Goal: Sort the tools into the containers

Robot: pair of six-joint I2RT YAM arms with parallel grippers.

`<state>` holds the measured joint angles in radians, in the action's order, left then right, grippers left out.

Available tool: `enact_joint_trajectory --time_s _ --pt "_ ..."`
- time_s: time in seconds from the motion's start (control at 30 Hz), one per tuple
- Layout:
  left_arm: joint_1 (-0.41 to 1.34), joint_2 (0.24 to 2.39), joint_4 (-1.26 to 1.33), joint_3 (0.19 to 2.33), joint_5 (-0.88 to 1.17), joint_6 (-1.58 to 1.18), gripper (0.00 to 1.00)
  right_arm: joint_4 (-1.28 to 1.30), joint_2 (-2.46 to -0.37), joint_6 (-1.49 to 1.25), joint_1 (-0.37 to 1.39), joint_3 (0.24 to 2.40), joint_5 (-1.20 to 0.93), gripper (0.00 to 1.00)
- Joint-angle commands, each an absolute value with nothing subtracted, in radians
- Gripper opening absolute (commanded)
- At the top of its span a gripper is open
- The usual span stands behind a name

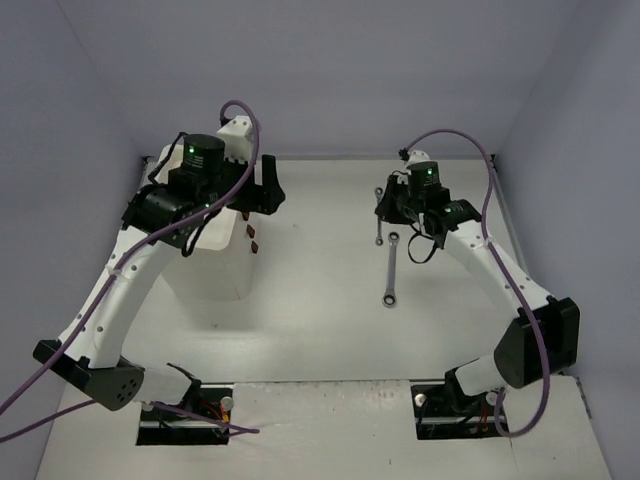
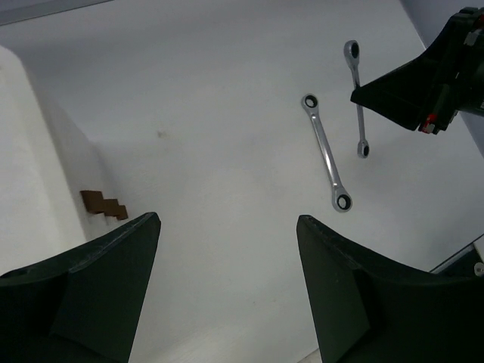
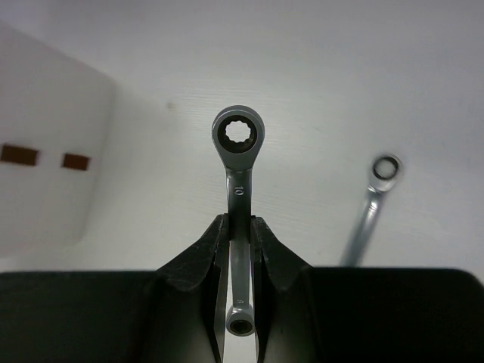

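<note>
Silver wrench | pinched mid-shank by right tool, long axis straight ahead | white container lies leftward (left tool spread, nearer it)

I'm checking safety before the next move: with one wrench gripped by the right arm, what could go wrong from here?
1. The right end effector pinches the held wrench only across its slim shaft, so it may swivel or slip in transit.
2. The left end effector hangs open by the white box, so the arms could collide at drop-off.
</note>
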<state>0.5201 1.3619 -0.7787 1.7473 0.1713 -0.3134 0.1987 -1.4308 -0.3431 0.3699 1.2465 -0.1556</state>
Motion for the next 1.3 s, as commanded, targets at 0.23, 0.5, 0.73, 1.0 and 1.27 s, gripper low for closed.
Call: enact_joint_trajectory --time_s 0.23,0.5,0.73,1.0,1.27 --pt "0.662 1.402 -0.475 1.728 0.176 -0.45 0.7 0.09 -1.348 -0.213 0.629 1.399 -0.244 0.0" --pt "0.672 1.414 -0.428 1.681 0.147 -0.481 0.68 0.046 -1.359 -0.232 0.668 1.42 -0.262 0.0" --pt "0.672 1.414 -0.391 1.633 0.085 -0.495 0.57 0.009 -1.363 -0.254 0.692 1.42 -0.284 0.0" --pt "0.672 1.403 -0.31 1.587 0.07 -0.515 0.33 -0.049 -1.366 -0.278 0.712 1.409 -0.287 0.0" --pt "0.669 1.362 -0.289 1.558 0.054 -0.476 0.0 -0.063 -1.379 -0.305 0.716 1.405 -0.271 0.12"
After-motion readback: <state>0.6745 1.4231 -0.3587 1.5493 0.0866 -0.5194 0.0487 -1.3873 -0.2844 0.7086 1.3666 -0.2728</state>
